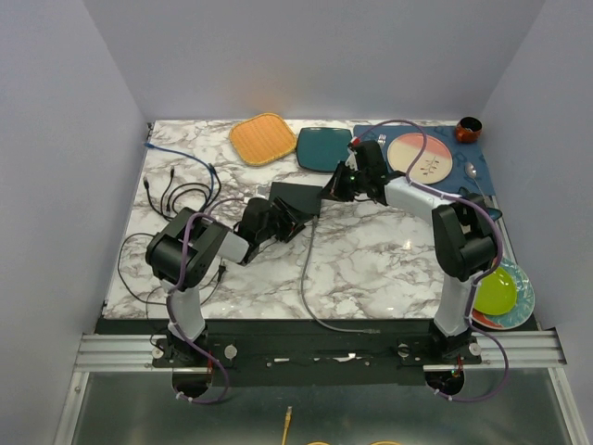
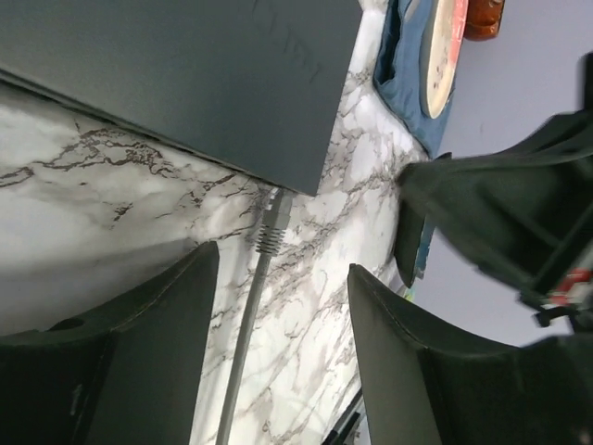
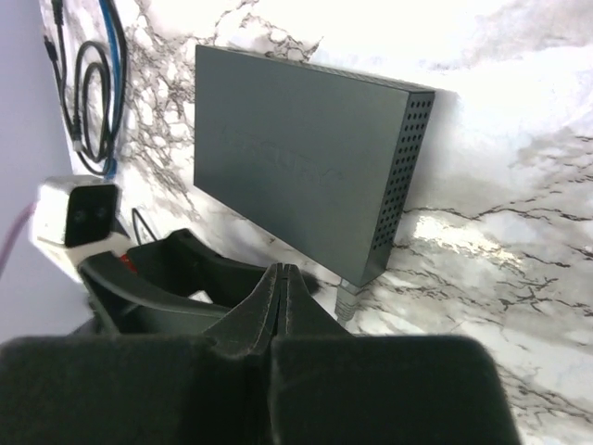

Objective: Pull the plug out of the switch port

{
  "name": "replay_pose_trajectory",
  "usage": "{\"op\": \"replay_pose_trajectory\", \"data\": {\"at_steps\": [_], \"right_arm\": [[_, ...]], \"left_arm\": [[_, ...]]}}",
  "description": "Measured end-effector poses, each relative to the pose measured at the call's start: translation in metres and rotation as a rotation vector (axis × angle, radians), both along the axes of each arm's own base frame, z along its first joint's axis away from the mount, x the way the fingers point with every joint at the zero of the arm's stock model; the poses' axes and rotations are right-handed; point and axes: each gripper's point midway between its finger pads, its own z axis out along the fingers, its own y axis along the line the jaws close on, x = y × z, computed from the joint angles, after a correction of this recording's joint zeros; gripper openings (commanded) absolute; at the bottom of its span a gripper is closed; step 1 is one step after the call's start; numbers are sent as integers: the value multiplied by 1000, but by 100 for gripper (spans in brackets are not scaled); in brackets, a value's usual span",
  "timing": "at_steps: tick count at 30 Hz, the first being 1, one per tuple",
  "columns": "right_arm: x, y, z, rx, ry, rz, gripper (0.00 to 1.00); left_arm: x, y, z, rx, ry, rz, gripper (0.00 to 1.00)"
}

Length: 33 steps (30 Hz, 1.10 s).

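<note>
The switch [image 1: 301,197] is a flat matte-black box in the middle of the marble table; it also shows in the left wrist view [image 2: 185,74] and the right wrist view [image 3: 296,158]. A grey plug [image 2: 271,222] sits in a port on its edge, with its grey cable [image 2: 243,343] trailing away. The plug also shows in the right wrist view [image 3: 347,301]. My left gripper [image 2: 283,260] is open, its jaws straddling the cable just behind the plug without touching it. My right gripper [image 3: 283,271] is shut and empty, its tip beside the switch's corner near the plug.
An orange mat [image 1: 263,138] and a teal square plate [image 1: 322,148] lie behind the switch. A blue placemat with a pink plate [image 1: 422,156] and a brown cup [image 1: 468,129] lie back right. Black cables [image 1: 181,195] lie left. A green plate [image 1: 496,292] sits near right.
</note>
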Motion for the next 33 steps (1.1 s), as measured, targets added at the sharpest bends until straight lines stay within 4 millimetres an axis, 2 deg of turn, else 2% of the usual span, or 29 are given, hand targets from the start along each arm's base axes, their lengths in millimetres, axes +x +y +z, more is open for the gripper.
{"op": "replay_pose_trajectory", "data": {"at_steps": [2, 5, 9, 11, 12, 15, 18, 21, 22, 26, 33], "right_arm": [[-12, -6, -10, -2, 20, -12, 26], [-35, -16, -20, 4, 39, -30, 32], [-51, -19, -21, 58, 13, -33, 37], [-57, -17, -26, 96, 13, -32, 42], [-61, -17, -29, 111, 25, -33, 44], [-72, -15, -46, 154, 73, -35, 49], [-75, -10, -56, 190, 110, -36, 52], [-72, -6, -54, 226, 108, -35, 52], [-71, -5, -53, 233, 105, -35, 52], [-64, -1, -51, 247, 97, -35, 52], [-59, 1, -55, 243, 102, -37, 52]], "left_arm": [[2, 8, 12, 23, -18, 8, 66], [15, 17, 48, 77, -96, 38, 66], [51, 16, 114, 132, -257, 60, 66], [70, 14, 134, 152, -311, 61, 65], [75, 13, 137, 161, -323, 59, 64], [95, 14, 119, 212, -299, 56, 60], [106, 24, 70, 285, -201, 50, 58], [104, 36, 25, 351, -93, 38, 58], [103, 40, 16, 364, -67, 37, 58], [109, 44, 18, 378, -73, 39, 57], [103, 46, 11, 383, -61, 30, 54]]}}
